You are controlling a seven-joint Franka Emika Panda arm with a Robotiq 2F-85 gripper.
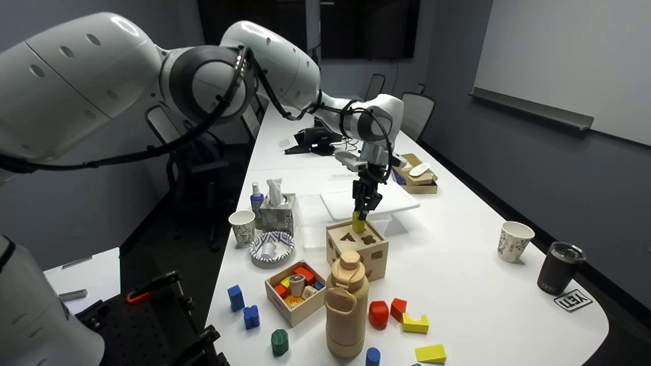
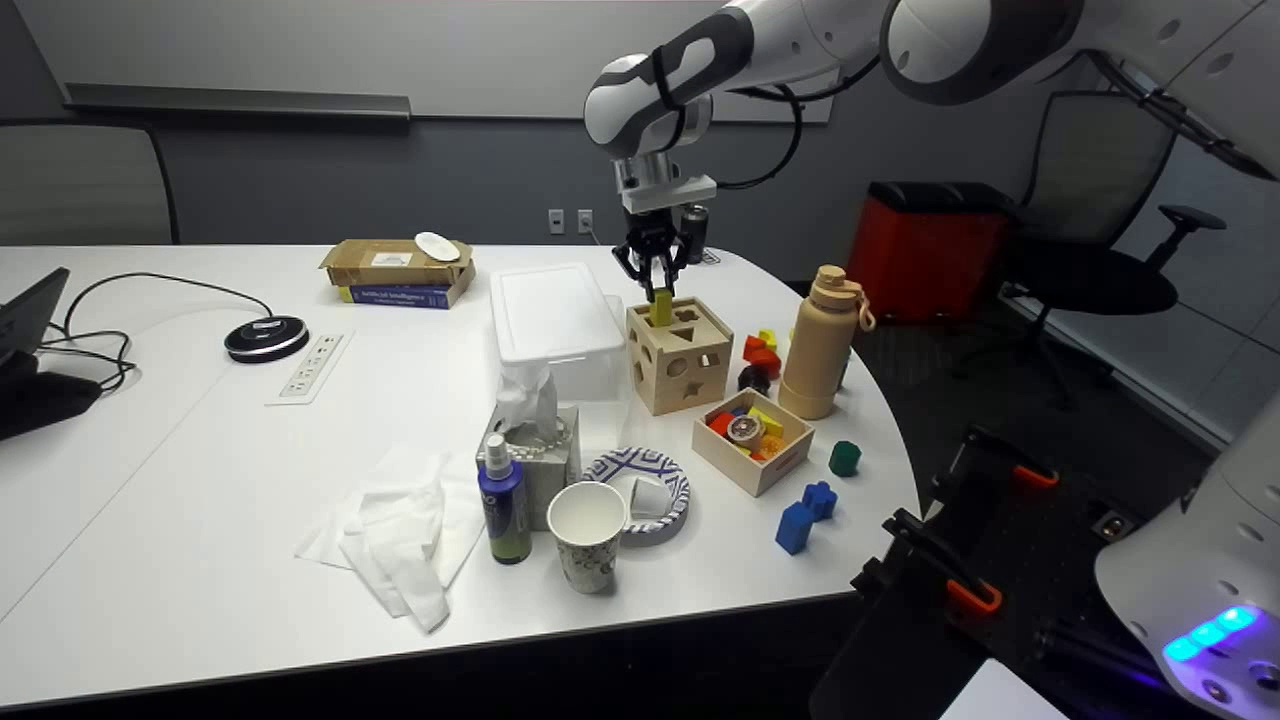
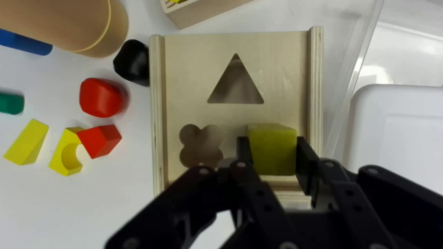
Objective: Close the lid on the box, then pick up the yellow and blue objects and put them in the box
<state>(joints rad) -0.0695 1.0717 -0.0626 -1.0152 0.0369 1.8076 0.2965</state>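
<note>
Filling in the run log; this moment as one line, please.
tool: shut on yellow block; block: over lid, insertion unclear; lid: on box; loose blue blocks: on table

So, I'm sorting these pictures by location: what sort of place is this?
Probably an office meeting room: a long table with chairs along it, and what looks like a large whiteboard.
</note>
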